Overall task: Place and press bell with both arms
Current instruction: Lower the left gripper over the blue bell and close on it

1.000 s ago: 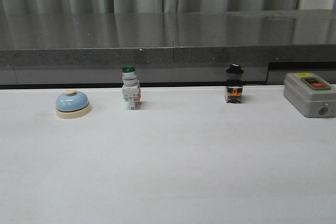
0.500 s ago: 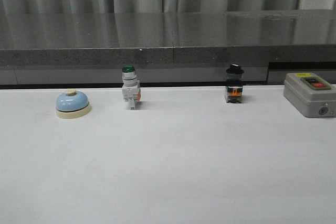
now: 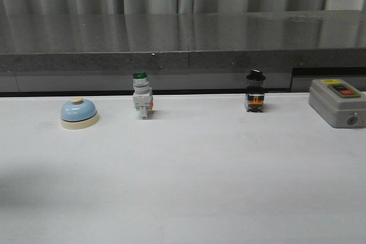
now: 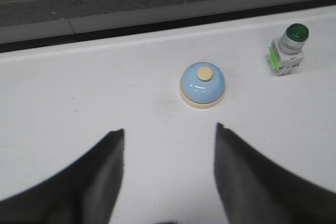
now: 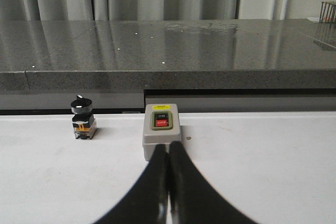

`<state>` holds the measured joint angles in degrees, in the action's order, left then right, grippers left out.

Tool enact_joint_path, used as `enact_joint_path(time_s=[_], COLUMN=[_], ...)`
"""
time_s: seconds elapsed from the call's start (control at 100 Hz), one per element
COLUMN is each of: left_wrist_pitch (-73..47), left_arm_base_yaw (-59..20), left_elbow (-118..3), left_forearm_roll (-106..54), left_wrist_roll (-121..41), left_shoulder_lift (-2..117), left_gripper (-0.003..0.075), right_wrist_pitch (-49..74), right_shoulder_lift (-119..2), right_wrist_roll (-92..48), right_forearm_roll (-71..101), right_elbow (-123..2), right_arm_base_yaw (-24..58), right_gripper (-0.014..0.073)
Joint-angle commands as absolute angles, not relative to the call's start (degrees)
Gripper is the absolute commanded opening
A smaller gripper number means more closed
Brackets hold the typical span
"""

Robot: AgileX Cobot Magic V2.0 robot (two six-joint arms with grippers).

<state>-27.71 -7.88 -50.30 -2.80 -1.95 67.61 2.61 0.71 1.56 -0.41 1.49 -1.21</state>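
Observation:
The bell (image 3: 79, 113), with a light-blue dome, cream base and cream button, stands at the far left of the white table. It also shows in the left wrist view (image 4: 203, 85), ahead of my left gripper (image 4: 169, 131), which is open and empty, hovering short of the bell. My right gripper (image 5: 168, 146) is shut and empty, its tips in line with the grey switch box. Neither arm shows in the front view.
A green-capped white push-button switch (image 3: 142, 102) stands right of the bell. A black-capped switch (image 3: 255, 98) stands right of centre. A grey switch box (image 3: 337, 103) with red and black buttons sits at the far right. A dark stone ledge (image 3: 183, 44) runs behind the table.
A faint shadow has appeared on the table at the lower left of the front view. The objects have not moved.

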Motion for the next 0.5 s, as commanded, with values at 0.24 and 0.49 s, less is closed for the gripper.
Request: enact_joint_path(time_s=[0.24,0.49], left_wrist_pitch=[-30.8,-37.0], left_arm_base_yaw=[-9.4,-11.4], left_elbow=[-64.7,-76.0], left_forearm_roll=[-6.8,-7.8], left_wrist_roll=[-2.1,-2.1], left_shoulder_lift=[83.2,95.7], left_gripper=[0.0608,0.0607], right_wrist_pitch=[-2.1,-2.1], right_shoulder_lift=[1.7,1.7], right_wrist_roll=[1.5,1.5], right_forearm_roll=[-1.1,-1.1], right_elbow=[0.7,0.7], right_arm_base_yaw=[-1.3,-1.3], right_gripper=[-0.006,-0.006])
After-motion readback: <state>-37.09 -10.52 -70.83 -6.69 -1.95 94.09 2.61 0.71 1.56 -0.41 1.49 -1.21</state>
